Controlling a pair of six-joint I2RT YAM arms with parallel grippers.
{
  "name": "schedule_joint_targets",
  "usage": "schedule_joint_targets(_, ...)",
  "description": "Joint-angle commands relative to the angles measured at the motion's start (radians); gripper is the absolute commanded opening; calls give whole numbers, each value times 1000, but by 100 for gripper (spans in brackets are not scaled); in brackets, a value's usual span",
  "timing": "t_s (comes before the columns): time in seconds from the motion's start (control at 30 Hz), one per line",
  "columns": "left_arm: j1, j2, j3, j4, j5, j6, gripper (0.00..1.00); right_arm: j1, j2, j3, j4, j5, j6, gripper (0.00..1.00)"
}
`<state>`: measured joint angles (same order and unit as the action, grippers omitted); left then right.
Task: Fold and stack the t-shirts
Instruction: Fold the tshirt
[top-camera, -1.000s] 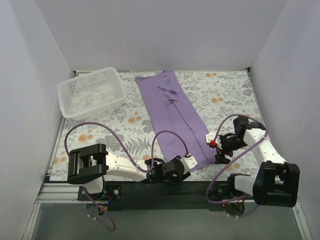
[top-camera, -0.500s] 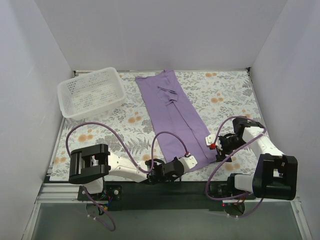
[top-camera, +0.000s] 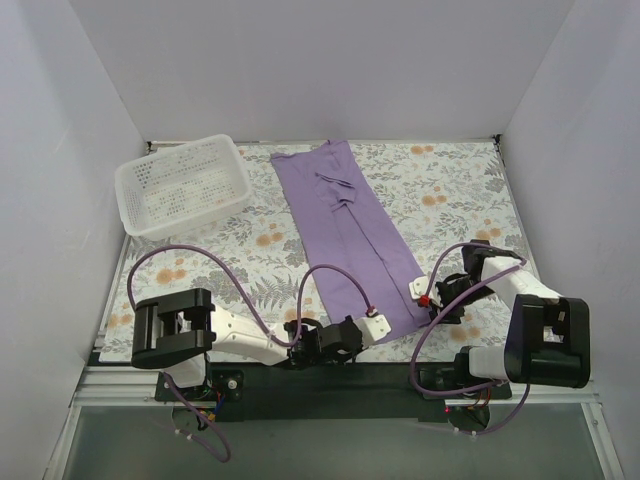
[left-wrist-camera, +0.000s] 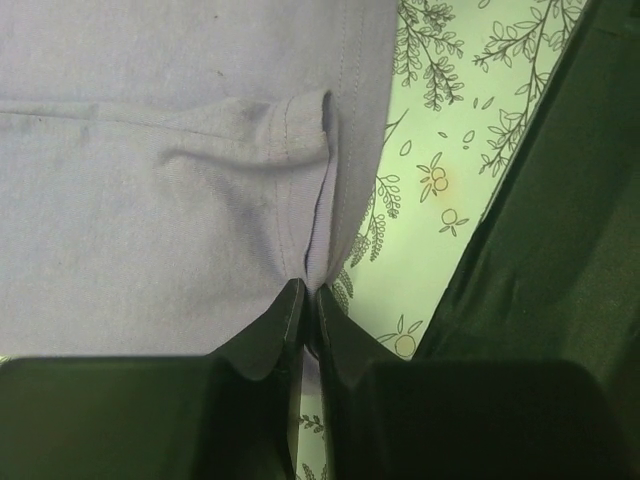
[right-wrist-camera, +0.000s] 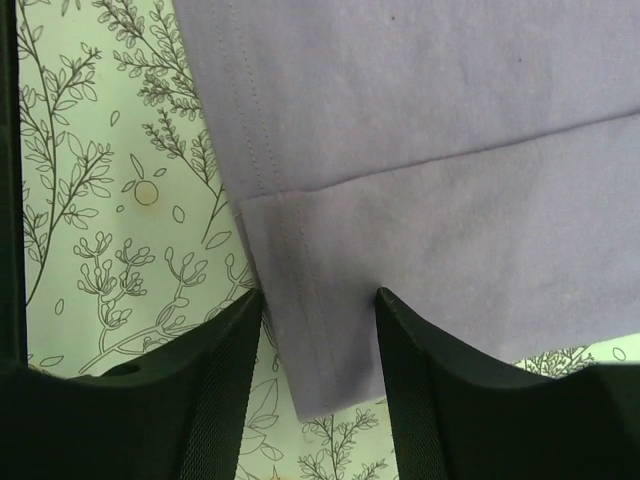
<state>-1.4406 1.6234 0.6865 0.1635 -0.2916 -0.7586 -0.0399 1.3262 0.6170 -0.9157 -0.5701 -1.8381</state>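
Green and orange flowered cloth (top-camera: 450, 190) is spread over the whole table. A long purple t-shirt (top-camera: 345, 230) is laid flat on it, from the far edge down to the near edge. Its sides look to be folded in already, so a narrow strip has been made. A white plastic basket with holes (top-camera: 180, 190) is set at the far left, well apart from the shirt.

The near hem is pinched tight in the left gripper (left-wrist-camera: 308, 290). The right gripper (right-wrist-camera: 318, 300) is half open and closing, with the other near hem corner lying between its fingers, not yet grabbed. The shirt must yet be folded end to end. No stack can be seen.
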Motion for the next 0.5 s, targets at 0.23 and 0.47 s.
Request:
schedule_joint_targets(0.23,12,-97,-102,91,132,-22,0,-3,22,-54,109,38,-16,18)
schedule_joint_targets(0.47,113,-161,-159,186,261,-41,0,3,-7,-21,69,-8,0,1)
